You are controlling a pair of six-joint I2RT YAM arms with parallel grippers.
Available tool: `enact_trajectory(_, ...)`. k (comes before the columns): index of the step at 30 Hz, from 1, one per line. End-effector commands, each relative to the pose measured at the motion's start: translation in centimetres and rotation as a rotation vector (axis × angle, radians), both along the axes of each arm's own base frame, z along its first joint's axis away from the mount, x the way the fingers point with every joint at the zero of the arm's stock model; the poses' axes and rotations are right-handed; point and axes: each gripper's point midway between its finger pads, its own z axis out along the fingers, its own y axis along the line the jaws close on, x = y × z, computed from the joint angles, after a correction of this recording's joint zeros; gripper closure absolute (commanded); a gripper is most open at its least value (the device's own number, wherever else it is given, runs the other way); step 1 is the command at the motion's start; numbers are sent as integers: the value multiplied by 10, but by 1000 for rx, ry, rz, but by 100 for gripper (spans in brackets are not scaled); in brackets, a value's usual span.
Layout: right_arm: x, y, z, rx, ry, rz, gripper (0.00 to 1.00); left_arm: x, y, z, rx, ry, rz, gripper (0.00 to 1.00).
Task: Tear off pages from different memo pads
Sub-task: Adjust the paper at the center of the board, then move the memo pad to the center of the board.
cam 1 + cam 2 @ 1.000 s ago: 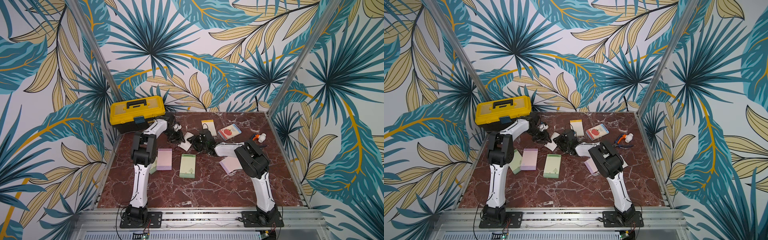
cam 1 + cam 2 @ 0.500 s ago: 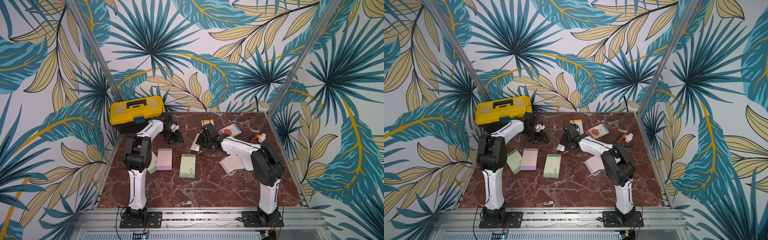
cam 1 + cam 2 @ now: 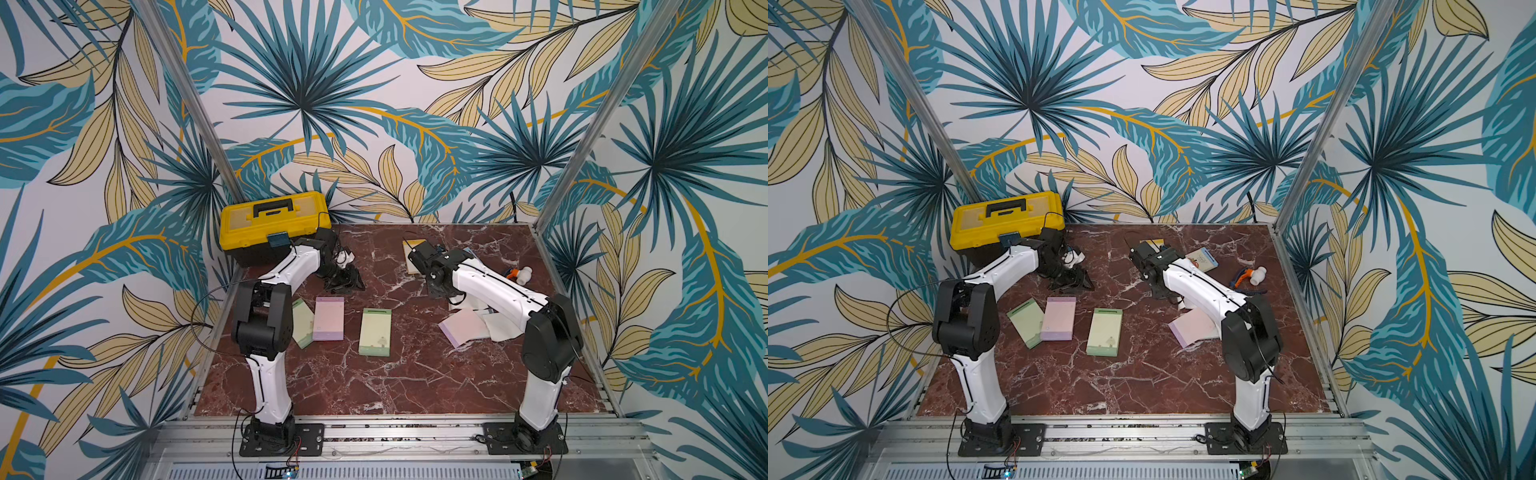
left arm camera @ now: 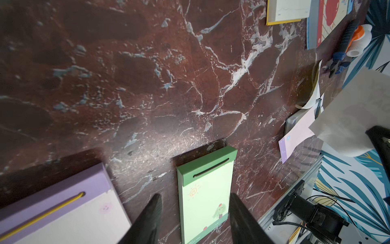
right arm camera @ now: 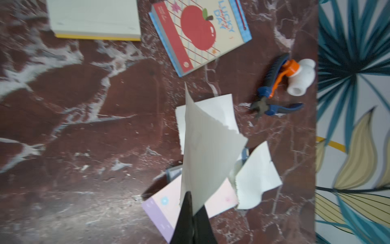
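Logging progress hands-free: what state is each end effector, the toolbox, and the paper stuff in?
Left end effector: open, empty.
Right end effector: shut on white page.
White page: torn off, held above the table.
Yellow toolbox: lid closed.
Apple pad: lying flat, untouched.
Loose pages: lying curled on table.

Worktop (image 3: 374, 386): red-brown marble slab with white veins. Yellow toolbox (image 3: 274, 222) sits in the back left corner. Left of centre, all lying flat: green pad (image 3: 302, 323) touching lilac pad (image 3: 329, 318), with second green pad (image 3: 375, 332) a little apart. Right side: loose pink-and-lilac page (image 3: 463, 328), with loose white sheets (image 5: 257, 179) curled up just beside it. At the back: cream pad (image 5: 94, 19), with apple "LUCKY DAY" pad (image 5: 200, 36) skewed next to it. By the right edge: blue-handled pliers (image 5: 272, 99) against white pipe fitting (image 5: 301, 78).
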Motion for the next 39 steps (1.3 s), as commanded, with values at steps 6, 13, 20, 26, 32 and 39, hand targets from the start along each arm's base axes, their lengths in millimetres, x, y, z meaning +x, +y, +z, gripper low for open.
enact_trajectory(6, -7, 20, -22, -213, 139, 108, 100, 0, 3, 6, -4, -31, 24, 47)
enact_trajectory(13, -7, 63, -71, -151, 240, 114, 82, -1, 2, 3, -3, -28, 19, 47)
enact_trajectory(20, -9, 101, -53, 76, 173, 74, 52, -5, 5, 4, 11, -28, 4, 47)
enact_trajectory(26, -19, 125, -19, 374, 93, 52, 41, -5, 5, 13, 10, -43, 15, 47)
enact_trajectory(32, -28, 105, -21, 628, 83, -70, 41, -11, -5, 20, 2, -53, 5, 47)
enact_trajectory(39, -26, 61, -38, 734, 98, -174, 39, -7, -19, 30, 3, -82, -6, 45)
